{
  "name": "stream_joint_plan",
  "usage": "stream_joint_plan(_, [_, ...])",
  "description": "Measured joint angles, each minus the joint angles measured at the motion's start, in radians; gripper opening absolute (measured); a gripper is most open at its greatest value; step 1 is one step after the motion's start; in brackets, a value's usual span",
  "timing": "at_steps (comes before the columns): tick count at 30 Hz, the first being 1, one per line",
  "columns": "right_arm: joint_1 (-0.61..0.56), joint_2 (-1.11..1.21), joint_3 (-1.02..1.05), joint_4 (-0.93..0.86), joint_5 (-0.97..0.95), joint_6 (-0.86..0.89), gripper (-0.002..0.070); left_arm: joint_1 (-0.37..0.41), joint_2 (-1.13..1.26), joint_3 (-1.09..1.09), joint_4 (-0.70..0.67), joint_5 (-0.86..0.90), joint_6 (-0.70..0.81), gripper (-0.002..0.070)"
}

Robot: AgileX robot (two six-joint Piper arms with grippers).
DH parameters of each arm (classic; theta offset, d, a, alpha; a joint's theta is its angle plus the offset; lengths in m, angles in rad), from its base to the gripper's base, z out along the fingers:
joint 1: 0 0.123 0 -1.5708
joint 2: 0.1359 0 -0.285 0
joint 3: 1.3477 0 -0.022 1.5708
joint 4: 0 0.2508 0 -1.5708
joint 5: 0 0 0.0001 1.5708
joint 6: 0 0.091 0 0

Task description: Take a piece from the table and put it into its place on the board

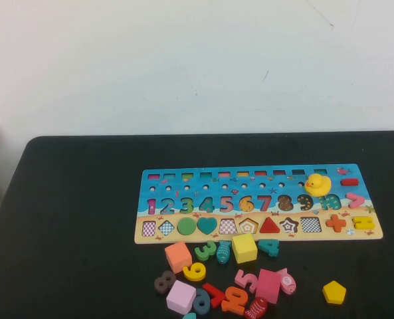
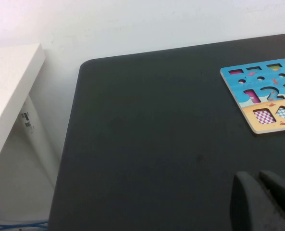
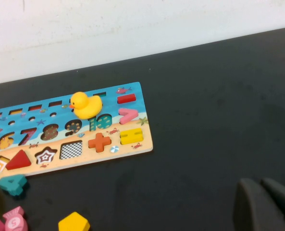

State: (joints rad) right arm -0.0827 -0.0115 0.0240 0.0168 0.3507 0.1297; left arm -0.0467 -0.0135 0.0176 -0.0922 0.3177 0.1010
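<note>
One yellow piece (image 3: pixel 74 223) is lying on the black surface (image 3: pixel 219 96), well apart from the right gripper (image 3: pixel 267 204), whose fingers are sitting closed on nothing. One board (image 1: pixel 183 181) and one duck (image 1: pixel 317 184) are lying beyond; the left gripper (image 2: pixel 265 202) fingers are likewise pressing together, empty, above the black surface.

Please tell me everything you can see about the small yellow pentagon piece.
The piece is a small, flat, five-sided block, plain yellow all over, with a smooth, painted look. It lies flat on the black table, alone, in front of the board's right end and to the right of the heap of loose pieces. Nothing touches it; neither pincer is near.
</note>
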Motion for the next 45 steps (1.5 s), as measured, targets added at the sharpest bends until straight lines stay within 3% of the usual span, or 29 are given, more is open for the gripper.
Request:
stream_joint_plan(7, [0.0, 0.0, 0.0, 0.029, -0.001, 0.002, 0.0019, 0.0, 0.0, 0.0, 0.0, 0.0, 0.0, -0.0002])
stream_joint_plan(9, [0.0, 0.0, 0.0, 0.122, -0.004, 0.026, 0.0019, 0.0, 0.0, 0.0, 0.0, 0.0, 0.0, -0.0002])
stream_joint_plan(15, [0.0, 0.0, 0.002, 0.689, -0.031, 0.185, 0.0019, 0.0, 0.0, 0.0, 0.0, 0.0, -0.002, -0.0002])
stream_joint_plan(19, [0.0, 0.0, 0.002, 0.804, -0.069, 0.159, 0.0019, 0.0, 0.0, 0.0, 0.0, 0.0, -0.002, -0.0002])
stream_joint_plan(25, [0.0, 0.0, 0.002, 0.823, -0.029, 0.055, 0.0019, 0.0, 0.0, 0.0, 0.0, 0.0, -0.002, -0.0002])
stream_joint_plan(32, [0.0, 0.016, -0.109, 0.772, 0.116, -0.325, 0.0019, 0.0, 0.0, 0.0, 0.0, 0.0, -0.002, -0.0002])
stream_joint_plan(39, [0.0, 0.352, -0.458, 0.48, 0.383, -0.386, 0.0019, 0.0, 0.0, 0.0, 0.0, 0.0, -0.002, -0.0002])
stream_joint_plan(45, [0.0, 0.654, -0.709, 0.417, 0.659, -0.455, 0.0019, 0.0, 0.0, 0.0, 0.0, 0.0, -0.002, -0.0002])
